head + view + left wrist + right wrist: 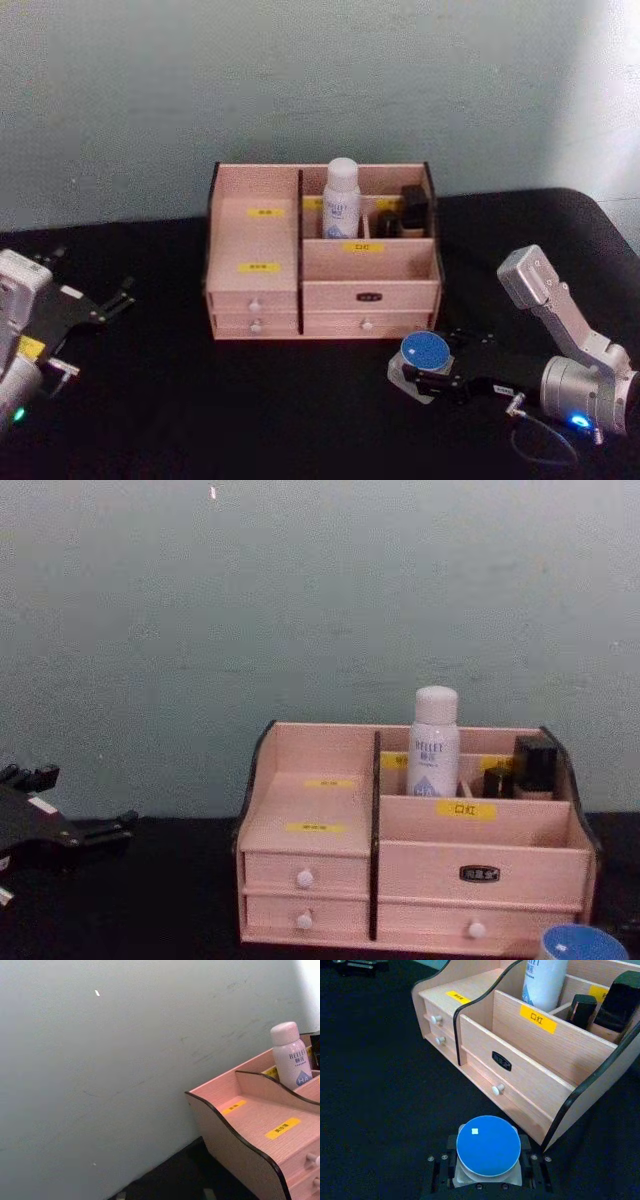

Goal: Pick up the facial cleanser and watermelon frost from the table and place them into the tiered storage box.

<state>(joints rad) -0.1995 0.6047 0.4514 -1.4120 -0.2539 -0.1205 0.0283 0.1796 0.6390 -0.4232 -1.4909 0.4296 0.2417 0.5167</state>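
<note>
Shows a pink wooden storage box (231,1151) cut off at the frame's edge, yellow labels (282,1128) on its steps, a white bottle (291,1057) upright in a back compartment, pale wall (100,1070) behind.

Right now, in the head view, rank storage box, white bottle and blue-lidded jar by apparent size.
1. tiered storage box.
2. white bottle.
3. blue-lidded jar in the right gripper; these two look close, and the jar sits nearer.

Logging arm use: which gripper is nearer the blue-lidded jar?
Right. The right gripper grips the blue-lidded jar by the box's front right corner; the left gripper sits open, far off at the table's left side.
</note>
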